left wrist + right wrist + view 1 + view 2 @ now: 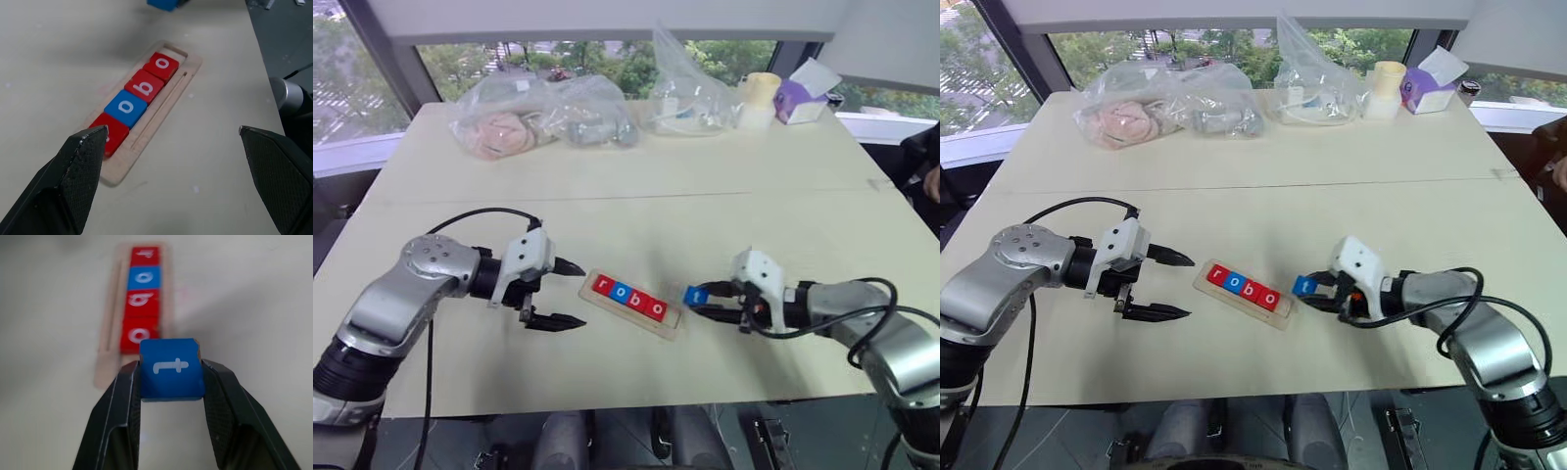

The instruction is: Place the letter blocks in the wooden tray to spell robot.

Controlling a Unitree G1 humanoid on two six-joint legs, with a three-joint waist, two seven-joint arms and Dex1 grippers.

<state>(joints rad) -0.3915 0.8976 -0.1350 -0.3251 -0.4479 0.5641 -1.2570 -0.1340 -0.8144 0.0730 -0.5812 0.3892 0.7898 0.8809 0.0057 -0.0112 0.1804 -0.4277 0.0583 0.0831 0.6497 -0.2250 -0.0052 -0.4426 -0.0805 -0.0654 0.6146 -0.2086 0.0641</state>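
The wooden tray [588,287] lies on the table between my arms, holding several letter blocks in a row: red r [601,284], blue o [620,292], red b [637,301] and red o [656,308]. One slot stays bare at the tray's right end. A blue t block [170,368] is pinched between the fingers of my right gripper [705,303], held just right of the tray's end and a little above the table. My left gripper [563,292] hovers wide open just left of the tray, nothing between its fingers.
Clear plastic bags [543,113] with items lie along the table's far side, beside a pale cup [761,96] and a purple tissue box [800,98]. A person's hand [931,182] shows at the right edge. The table's front edge runs close below both grippers.
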